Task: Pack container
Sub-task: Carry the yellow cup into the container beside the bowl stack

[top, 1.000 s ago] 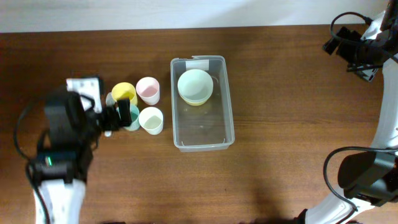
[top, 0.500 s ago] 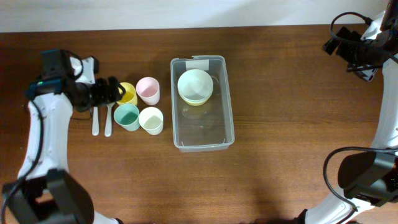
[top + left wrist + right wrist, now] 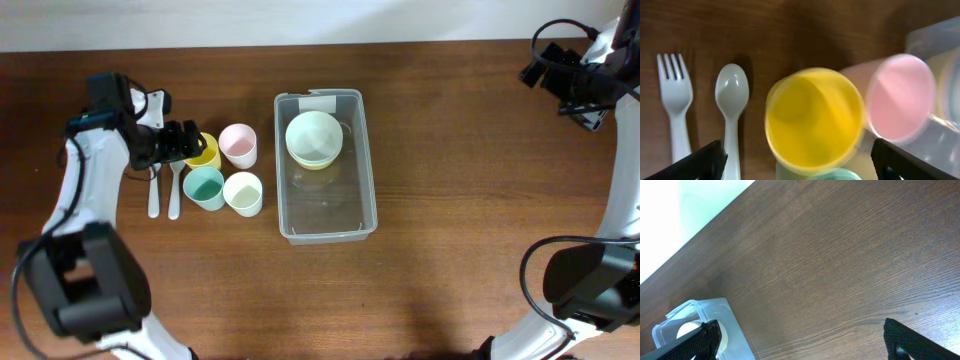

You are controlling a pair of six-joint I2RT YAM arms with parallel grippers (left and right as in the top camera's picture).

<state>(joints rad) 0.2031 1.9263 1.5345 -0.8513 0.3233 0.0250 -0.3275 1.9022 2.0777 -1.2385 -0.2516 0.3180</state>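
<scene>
Since a second ago the left hand (image 3: 186, 142) has left its place over the teal cup (image 3: 204, 187) and now sits up against the near edge of the yellow cup (image 3: 812, 117); the cups themselves have not shifted. Its fingers are spread wide and grip nothing, their tips showing at the two lower corners of the wrist view with the yellow cup's mouth between and just ahead of them. In that view a white fork (image 3: 674, 100) and a white spoon (image 3: 731, 100) lie side by side on the brown worktop (image 3: 450, 250), off to one side of the hand. The pink cup (image 3: 900, 97) stands touching the yellow one on its other side. The teal cup and a cream cup (image 3: 243, 193) sit just beside that pair.

Beyond the cups from the left hand stands the container (image 3: 368, 175), upright and open. In its far end lies a pale green bowl (image 3: 314, 137), nested on a yellow one.

Well away at the worktop's far corner, the right hand (image 3: 800, 347) hangs above bare wood, fingers wide apart and holding nothing. The container's corner shows low in its wrist view.
</scene>
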